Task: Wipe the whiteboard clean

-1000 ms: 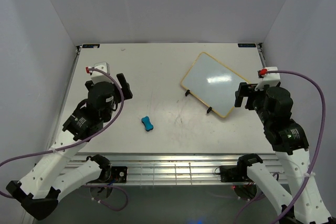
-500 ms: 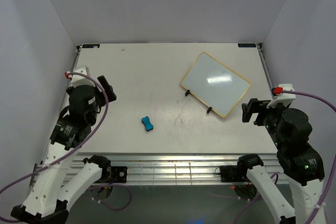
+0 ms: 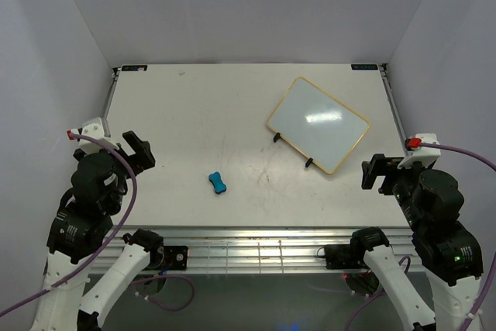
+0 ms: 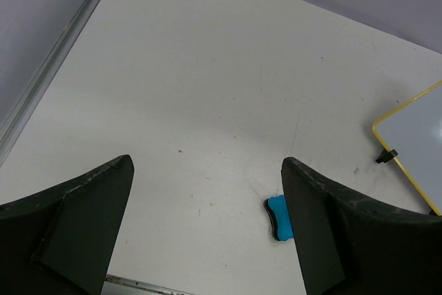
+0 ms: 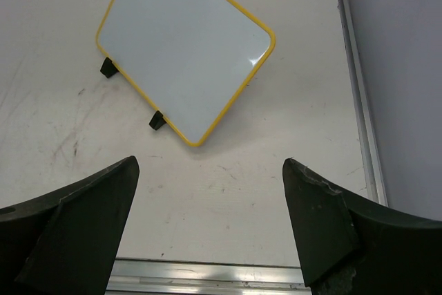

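The whiteboard [image 3: 318, 123] lies on the table at the right, yellow-framed, black feet on its near edge, its face white with no marks showing. It also shows in the right wrist view [image 5: 184, 48] and at the edge of the left wrist view [image 4: 421, 139]. The blue bone-shaped eraser [image 3: 218, 183] lies near the table's middle front, partly behind a finger in the left wrist view [image 4: 277, 217]. My left gripper [image 3: 136, 150] is open and empty over the table's left side. My right gripper [image 3: 377, 171] is open and empty, near the front right, short of the board.
The table [image 3: 225, 114] ends in a metal rail [image 3: 256, 234] at the front. Grey walls close in the left, back and right sides. A metal strip [image 5: 356, 88] runs along the right edge.
Both arms have pulled back toward the near edge. The left gripper moved left and down away from the eraser; the right gripper moved away from the whiteboard's right corner.
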`<state>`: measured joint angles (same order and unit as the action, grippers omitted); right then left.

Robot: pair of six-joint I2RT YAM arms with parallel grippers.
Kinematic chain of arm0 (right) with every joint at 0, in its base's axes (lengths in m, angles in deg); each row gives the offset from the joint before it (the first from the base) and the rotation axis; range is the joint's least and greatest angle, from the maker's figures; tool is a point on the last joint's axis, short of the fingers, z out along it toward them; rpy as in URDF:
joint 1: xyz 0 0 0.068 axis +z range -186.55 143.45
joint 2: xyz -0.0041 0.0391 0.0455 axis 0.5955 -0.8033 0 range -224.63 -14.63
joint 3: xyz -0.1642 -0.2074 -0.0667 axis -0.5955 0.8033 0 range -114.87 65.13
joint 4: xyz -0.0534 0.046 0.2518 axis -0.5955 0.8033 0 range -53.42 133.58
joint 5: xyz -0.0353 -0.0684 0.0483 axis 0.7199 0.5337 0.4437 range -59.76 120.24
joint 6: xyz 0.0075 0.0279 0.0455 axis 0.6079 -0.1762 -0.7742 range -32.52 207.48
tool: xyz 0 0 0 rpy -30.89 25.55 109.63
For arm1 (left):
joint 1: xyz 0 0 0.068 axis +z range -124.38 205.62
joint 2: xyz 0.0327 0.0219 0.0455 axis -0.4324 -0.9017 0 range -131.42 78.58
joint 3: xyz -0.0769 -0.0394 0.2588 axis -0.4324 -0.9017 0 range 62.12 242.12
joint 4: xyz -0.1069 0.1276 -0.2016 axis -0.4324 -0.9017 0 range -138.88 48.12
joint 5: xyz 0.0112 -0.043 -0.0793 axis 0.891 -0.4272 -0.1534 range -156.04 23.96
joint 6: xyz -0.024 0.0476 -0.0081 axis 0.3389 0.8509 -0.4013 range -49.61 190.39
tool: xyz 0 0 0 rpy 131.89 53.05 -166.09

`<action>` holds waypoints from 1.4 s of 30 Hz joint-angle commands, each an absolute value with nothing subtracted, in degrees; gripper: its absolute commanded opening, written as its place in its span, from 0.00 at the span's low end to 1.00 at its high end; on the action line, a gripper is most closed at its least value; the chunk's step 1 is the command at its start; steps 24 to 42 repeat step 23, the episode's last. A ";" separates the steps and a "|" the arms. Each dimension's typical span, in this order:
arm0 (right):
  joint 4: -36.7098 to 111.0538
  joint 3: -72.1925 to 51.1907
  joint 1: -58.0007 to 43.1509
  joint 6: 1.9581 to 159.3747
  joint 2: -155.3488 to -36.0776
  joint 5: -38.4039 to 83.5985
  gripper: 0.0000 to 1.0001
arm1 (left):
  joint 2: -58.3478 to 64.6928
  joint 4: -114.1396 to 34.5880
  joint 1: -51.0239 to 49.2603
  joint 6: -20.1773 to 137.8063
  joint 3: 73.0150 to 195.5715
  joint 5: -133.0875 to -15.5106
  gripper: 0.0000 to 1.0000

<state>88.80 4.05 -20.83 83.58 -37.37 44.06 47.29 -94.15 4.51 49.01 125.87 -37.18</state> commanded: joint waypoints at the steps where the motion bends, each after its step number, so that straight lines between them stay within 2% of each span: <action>1: 88.00 2.82 -21.00 83.35 -36.43 45.97 0.90 | 47.29 -94.79 4.70 49.92 126.11 -38.70 0.98; 42: 87.02 5.28 -21.00 82.74 -36.60 46.41 0.90 | 48.43 -92.77 4.70 51.14 123.12 -39.85 0.98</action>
